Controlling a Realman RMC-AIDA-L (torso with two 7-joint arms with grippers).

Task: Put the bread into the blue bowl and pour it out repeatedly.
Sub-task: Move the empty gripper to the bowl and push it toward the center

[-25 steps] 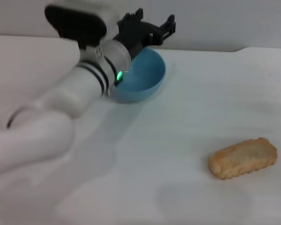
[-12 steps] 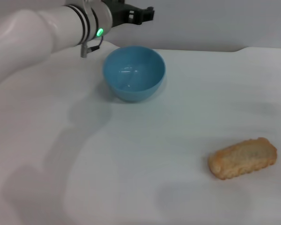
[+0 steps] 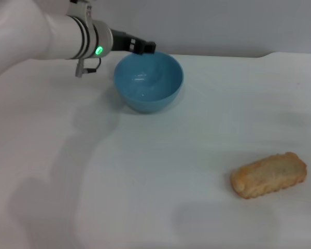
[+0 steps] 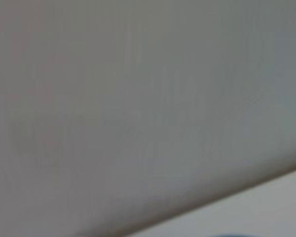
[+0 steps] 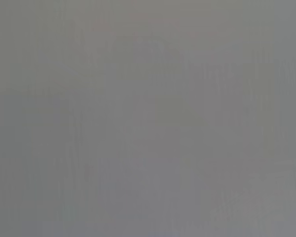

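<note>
Blue bowl (image 3: 148, 82): one, light blue, round, glossy inside. Stands upright on the white tabletop (image 3: 197, 145), toward the far edge. Nothing lies inside it. Taken as the landmark for all entries below.

Bread (image 3: 268, 175): one, oblong, golden-tan, with ridged scalloped edges and rounded ends. Lies flat on the tabletop, well apart from the blue bowl, on the near side and toward the robot's right. Nothing touches it.

Left gripper (image 3: 143, 47): black, at the end of a white arm with dark bands and a green light at the wrist. It sits just beside the blue bowl's far-left rim and slightly above it; whether it touches the rim cannot be told. The fingers point to the right, side-on to the head camera (only a dark stub shows), so how far apart they are cannot be told. Nothing can be seen held in them.

Left wrist view: mostly a grey blurred surface, with a pale strip of tabletop at one corner and a sliver of the blue bowl at the frame's edge.

Right gripper: not seen in the head view. The right wrist view gives only a uniform grey field.
</note>
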